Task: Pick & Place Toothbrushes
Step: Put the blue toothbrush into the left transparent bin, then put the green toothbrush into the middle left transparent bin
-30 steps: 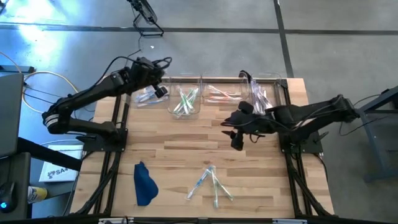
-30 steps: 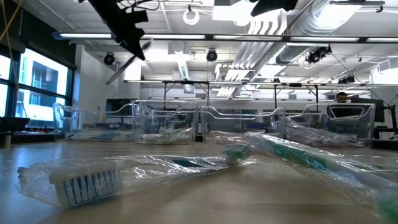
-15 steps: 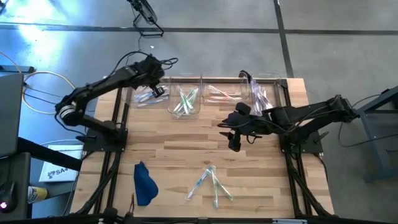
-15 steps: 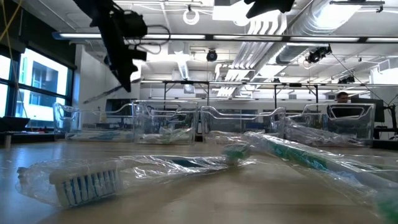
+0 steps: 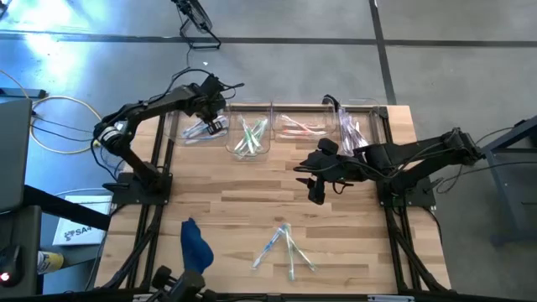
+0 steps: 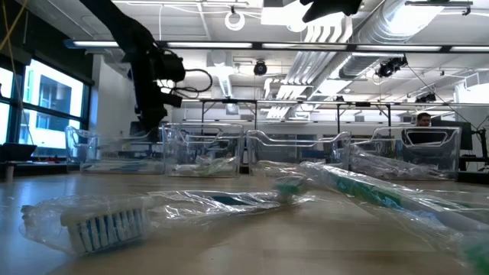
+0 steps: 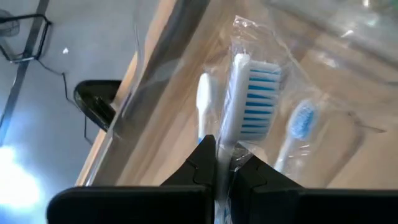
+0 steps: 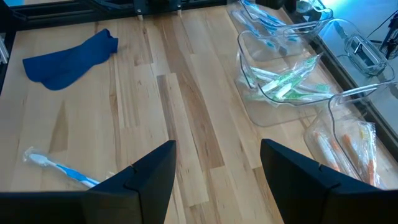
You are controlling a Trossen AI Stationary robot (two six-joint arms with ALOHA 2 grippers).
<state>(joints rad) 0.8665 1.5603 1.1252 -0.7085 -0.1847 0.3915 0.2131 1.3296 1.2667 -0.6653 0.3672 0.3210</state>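
In the high view the left gripper (image 5: 211, 120) sits at the upper left of the frame, down over the leftmost clear bin (image 5: 180, 134) at the table's far edge; its jaws are closed on a wrapped toothbrush with blue bristles (image 7: 249, 106), which the left wrist view shows pinched between the two dark fingers (image 7: 202, 165), the head pointing into the bin where two more brushes (image 7: 301, 121) lie beneath it. The right gripper (image 5: 316, 190) hangs over the bare wood just right of the frame's centre, jaws spread wide and holding nothing — the right wrist view shows its fingers (image 8: 149, 171) well apart above the planks. A small heap of loose toothbrushes (image 5: 285, 247) lies at the lower centre of the high view, near the table's front edge, with a dark blue cloth (image 5: 195, 245) to its left. Along the top of the table stand further bins: one with green brushes (image 5: 250, 138), one with pink-orange ones (image 5: 298, 127), and one at the right (image 5: 357, 126) with pale ones. In the low view, wrapped brushes (image 6: 107, 221) fill the foreground.
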